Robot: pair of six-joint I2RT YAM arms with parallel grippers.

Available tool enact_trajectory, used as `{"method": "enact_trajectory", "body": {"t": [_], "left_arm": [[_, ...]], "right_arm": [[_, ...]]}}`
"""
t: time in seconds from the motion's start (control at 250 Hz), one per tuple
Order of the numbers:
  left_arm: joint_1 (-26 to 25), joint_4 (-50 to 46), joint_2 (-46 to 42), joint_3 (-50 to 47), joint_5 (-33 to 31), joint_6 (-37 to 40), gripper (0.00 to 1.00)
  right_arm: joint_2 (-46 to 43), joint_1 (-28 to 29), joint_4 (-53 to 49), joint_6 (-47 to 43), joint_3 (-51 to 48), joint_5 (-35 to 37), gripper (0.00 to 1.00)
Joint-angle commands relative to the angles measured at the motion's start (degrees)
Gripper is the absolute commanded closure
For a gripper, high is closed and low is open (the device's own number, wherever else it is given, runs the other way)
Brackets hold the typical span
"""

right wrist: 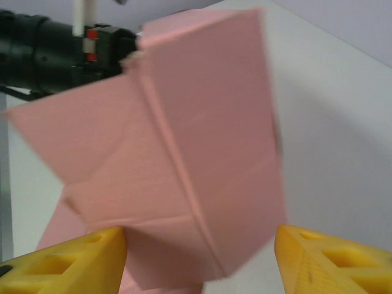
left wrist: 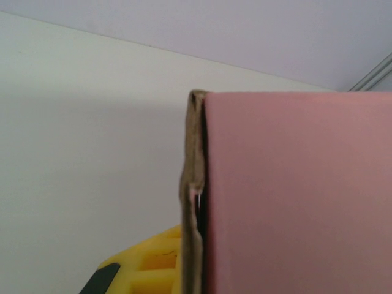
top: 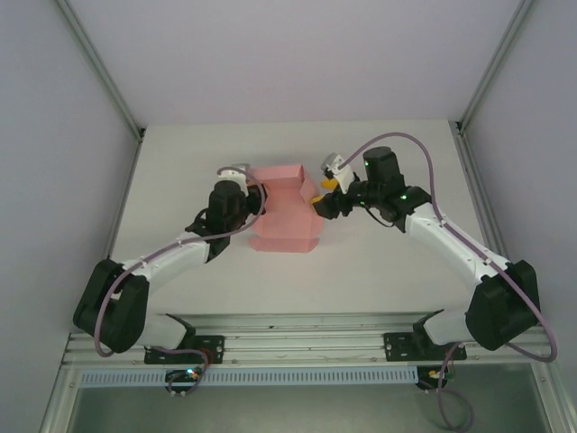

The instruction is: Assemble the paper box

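Paper box (top: pixel 284 212), part folded; long axis runs near to far.

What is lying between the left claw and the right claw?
The pink paper box, partly folded, spans the stretch between the left claw and the right claw, as the top external view shows.

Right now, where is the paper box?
In the top view, the paper box is mid-table, partly folded, between the left pincer and the right pincer.
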Motion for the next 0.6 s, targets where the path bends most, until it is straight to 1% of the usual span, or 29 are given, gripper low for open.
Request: {"method": "enact_trajectory", "body": {"t": [0.0,0.124,0.308,0.363,0.475,0.523,0.595], "left_arm": [[-0.67,-0.25,0.34,2.51,1.38,1.39,1.00],[-1.51,0.32,0.63,2.71,1.32,1.71,1.00],[-3.33,-1.40,0.34,3.53,-0.73,3.36,1.00],[-3.80,-1.84,0.15,3.51,-1.67,3.75,1.00],[-4.44,-2.31,-0.27,3.51,-3.37,3.78,1.00],[-4.64,-2.31,-0.14,3.56,-3.35,3.76,1.00],[-5.15,-2.57,-0.03,3.83,-3.64,3.75,1.00]], "right_arm": [[1.67,2.18,-0.18,-3.00,1.57,3.91,0.35],[3.07,5.31,4.90,-1.51,1.53,14.14,0.37],[4.05,8.46,12.79,1.78,0.68,25.53,0.53],[4.10,9.73,16.07,3.55,-0.12,32.54,0.56],[4.87,11.83,21.42,5.27,-1.42,47.35,0.58],[5.47,12.45,22.67,5.53,-1.58,50.92,0.60],[6.40,13.63,24.39,5.33,-1.68,56.23,0.61]]}}
